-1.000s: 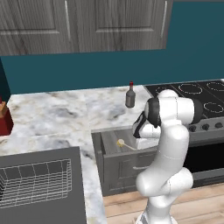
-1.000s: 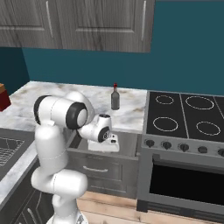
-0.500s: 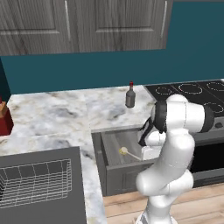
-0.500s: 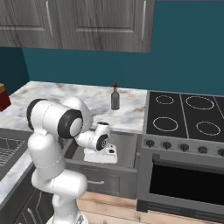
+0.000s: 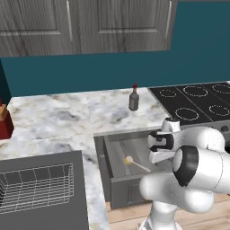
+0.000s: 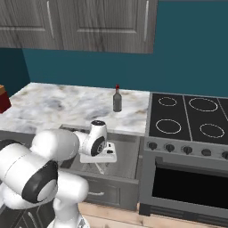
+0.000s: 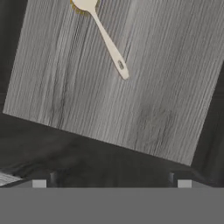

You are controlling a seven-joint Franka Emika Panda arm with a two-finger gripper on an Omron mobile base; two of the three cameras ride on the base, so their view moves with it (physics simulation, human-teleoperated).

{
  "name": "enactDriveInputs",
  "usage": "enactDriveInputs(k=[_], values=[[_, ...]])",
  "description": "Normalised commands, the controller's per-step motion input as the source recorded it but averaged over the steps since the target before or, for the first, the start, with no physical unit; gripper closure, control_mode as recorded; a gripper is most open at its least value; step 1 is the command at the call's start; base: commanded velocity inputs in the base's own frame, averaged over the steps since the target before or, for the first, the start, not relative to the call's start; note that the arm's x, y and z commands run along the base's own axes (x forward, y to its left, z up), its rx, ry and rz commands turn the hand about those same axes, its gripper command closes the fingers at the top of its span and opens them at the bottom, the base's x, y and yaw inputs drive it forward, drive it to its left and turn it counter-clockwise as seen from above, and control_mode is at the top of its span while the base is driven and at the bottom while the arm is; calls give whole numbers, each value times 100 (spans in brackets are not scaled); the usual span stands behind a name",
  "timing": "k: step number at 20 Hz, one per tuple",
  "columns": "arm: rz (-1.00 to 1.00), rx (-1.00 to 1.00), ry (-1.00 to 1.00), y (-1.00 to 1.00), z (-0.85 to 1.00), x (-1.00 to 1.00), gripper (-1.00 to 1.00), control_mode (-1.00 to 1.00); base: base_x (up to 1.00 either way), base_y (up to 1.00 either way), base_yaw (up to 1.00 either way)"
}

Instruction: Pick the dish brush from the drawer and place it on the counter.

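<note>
Inside the open drawer [image 5: 117,179], a thin cream dish brush [image 5: 136,163] lies flat on the grey wood-grain floor, round head toward the drawer's left wall and handle running toward the gripper [image 5: 158,147], which hangs just above the drawer's right part with its jaws spread wide and nothing between them. From the hand view, the dish brush [image 7: 104,38] sits at the far top edge, well ahead of the finger tips [image 7: 39,183] (its long axis slanting diagonally across the floor, head farthest away). Judging from this, the hand must travel toward the head end and probably turn so the jaws straddle the handle crosswise. Behind the drawer stretches the marble counter [image 5: 58,119], where the brush is meant to go.
</note>
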Motion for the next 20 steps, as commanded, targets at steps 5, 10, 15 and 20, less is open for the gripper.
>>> enactDriveInputs(k=[5, 10, 15, 20], values=[[0, 0, -1, 0, 56, 61, -100, -100, 0, 0, 0], [3, 0, 0, 6, -10, 58, -100, -100, 0, 0, 0], [3, 0, 3, 11, -44, 48, -100, -100, 0, 0, 0], [7, 0, 8, 1, -54, 42, -100, -100, 0, 0, 0]])
